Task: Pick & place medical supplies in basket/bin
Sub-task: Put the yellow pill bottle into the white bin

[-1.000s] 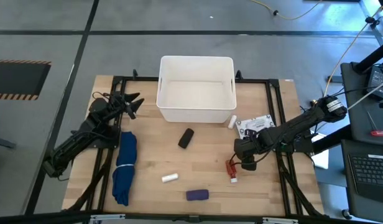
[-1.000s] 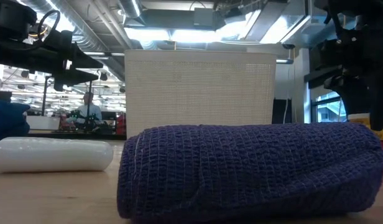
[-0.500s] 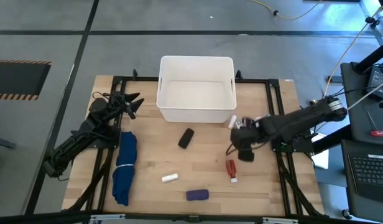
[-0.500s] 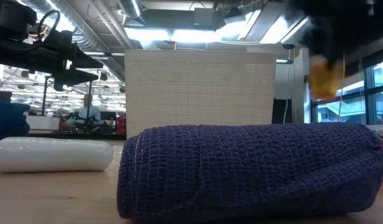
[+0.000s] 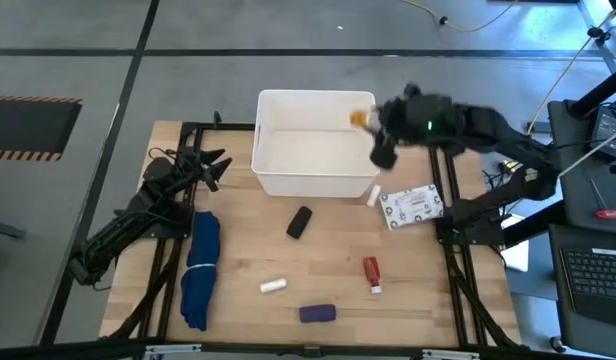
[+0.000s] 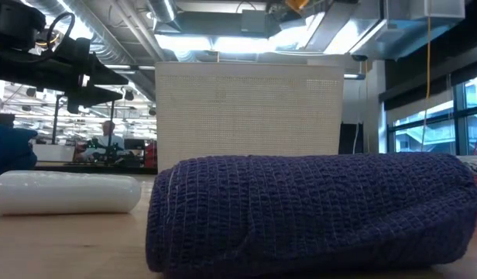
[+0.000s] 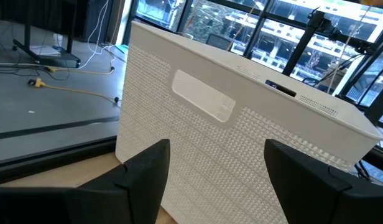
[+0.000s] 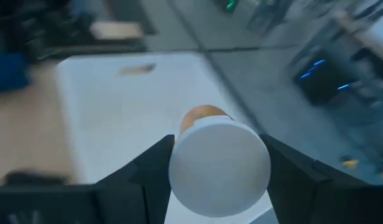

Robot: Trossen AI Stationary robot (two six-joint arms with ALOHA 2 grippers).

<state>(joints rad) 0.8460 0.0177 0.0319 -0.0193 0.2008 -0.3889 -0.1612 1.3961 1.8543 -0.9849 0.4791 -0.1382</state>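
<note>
I have the right claw (image 5: 371, 120) up at the upper right of the high view, hanging over the right end of the white tub (image 5: 315, 180). Its two dark fingers (image 8: 148, 174) are clamped on the orange vial (image 8: 217, 165), whose white cap fills the middle of the right wrist view, with the tub's inside beneath it.

My left claw (image 5: 213, 166) waits at the left of the tabletop (image 5: 338, 250), just beside the tub's left wall, fingers spread with nothing between them.

On the tabletop in the high view: the blister pack (image 5: 412, 206) right of centre, a small white roll (image 5: 373, 195) touching the tub's lower right corner, the black piece (image 5: 300, 222) below the tub, the red tube (image 5: 372, 273), another white roll (image 5: 274, 286), the purple oblong (image 5: 317, 313) near the bottom, and the folded blue cloth (image 5: 199, 268) at lower left.
</note>
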